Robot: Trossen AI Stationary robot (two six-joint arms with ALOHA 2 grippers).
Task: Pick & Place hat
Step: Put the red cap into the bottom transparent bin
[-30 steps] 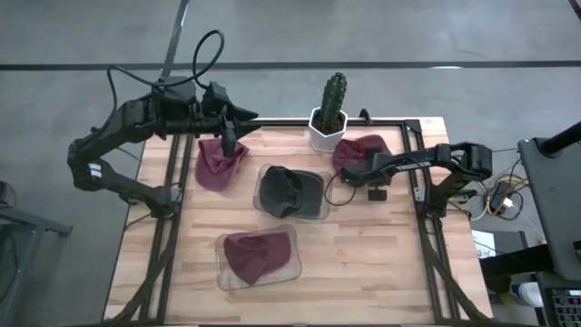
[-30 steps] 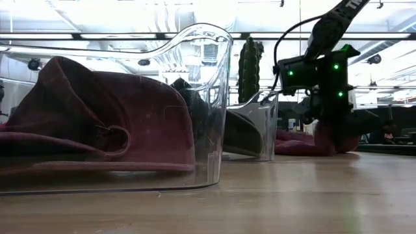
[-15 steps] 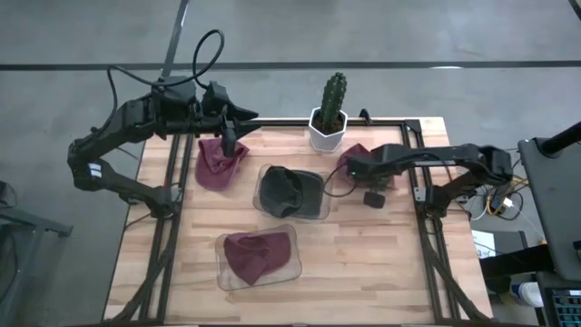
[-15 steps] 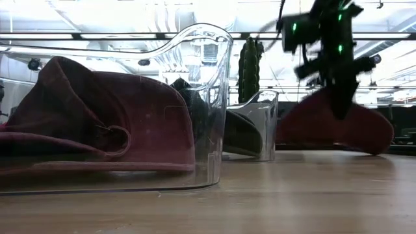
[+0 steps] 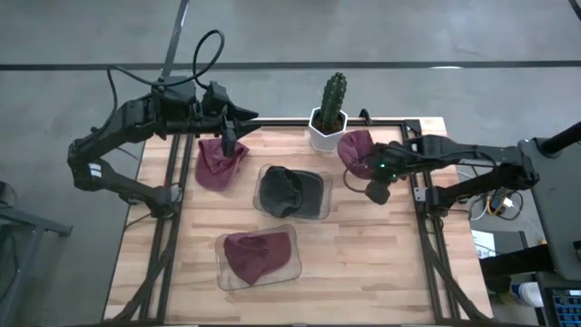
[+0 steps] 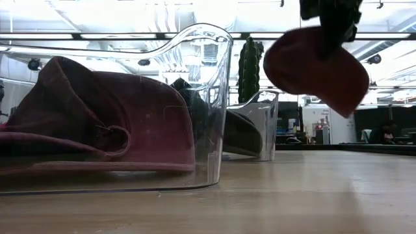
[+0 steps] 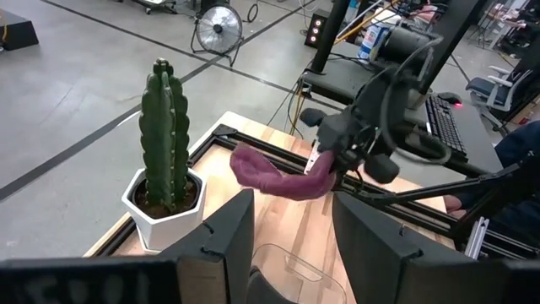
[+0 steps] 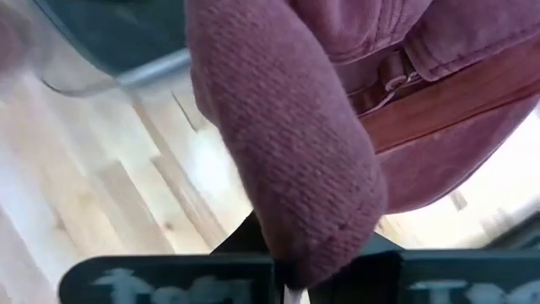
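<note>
My right gripper (image 5: 365, 162) is shut on a maroon hat (image 5: 354, 147) and holds it in the air near the cactus; the low view shows that hat (image 6: 318, 68) well above the table. The left wrist view sees it too, as a flat maroon shape (image 7: 274, 176). My left gripper (image 5: 231, 143) stands open over a second maroon hat (image 5: 216, 163), which lies on the table's far left part. A dark hat (image 5: 283, 189) sits in the middle clear bin (image 5: 318, 195). A third maroon hat (image 5: 254, 256) lies in the near clear bin (image 5: 292, 263). My right gripper pinches a fold of the hat's maroon cloth (image 8: 295, 203) between its two fingers, close to the back strap and buckle (image 8: 384, 80). In the low view the fingers (image 6: 335, 26) come from above, pointing down. The hat hangs tilted below them, lifted clear of the table.
A tall cactus in a white pot (image 5: 329, 113) stands at the far edge, just left of the held hat. Black frame rails (image 5: 418, 195) run along the table's sides. Bare wood (image 5: 372, 259) lies to the right of both bins.
My right gripper has closed, risen and carried the maroon hat with it. The hat lay on the table a second ago, had risen with only its lower edge near the tabletop half a second ago, and now hangs clear. The right arm's elbow has swung toward the right.
</note>
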